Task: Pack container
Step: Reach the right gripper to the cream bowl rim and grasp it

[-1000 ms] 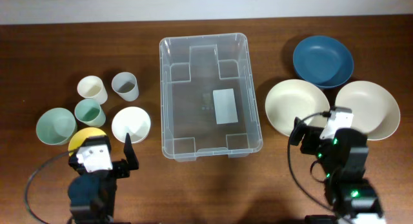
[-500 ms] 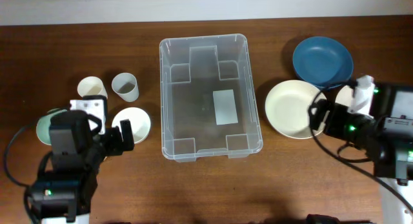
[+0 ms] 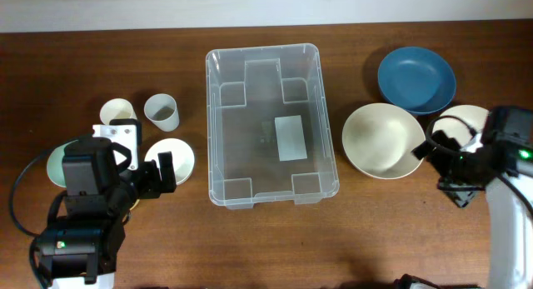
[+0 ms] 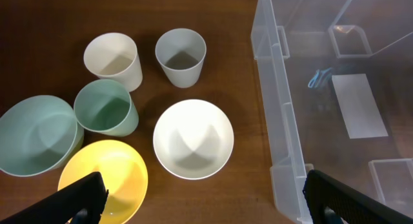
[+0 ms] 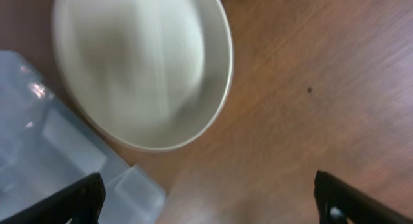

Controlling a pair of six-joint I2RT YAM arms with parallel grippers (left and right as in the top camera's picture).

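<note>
Dark brown wooden bench (image 3: 358,239) runs under everything; the large clear rectangular plastic container (image 3: 271,122) sits at its middle, long sides running from the far edge toward the near edge, a white label (image 3: 289,137) on its base. Toward the left edge stand a cream plastic cup (image 3: 118,112), a grey plastic cup (image 3: 161,112), a small green cup (image 4: 103,108), a white round bowl (image 3: 176,151), a pale green bowl (image 4: 32,135) and a yellow bowl (image 4: 106,179); the left gripper (image 3: 160,172) hangs at the white bowl's near rim, jaws spread wide, holding nothing. Toward the right edge lie a dark blue round bowl (image 3: 416,79) and a cream round bowl (image 3: 381,140); a second cream bowl (image 3: 465,118) is partly hidden by the arm; the right gripper (image 3: 444,168) hovers just beside the first cream bowl, jaws wide apart and gripping nothing.
</note>
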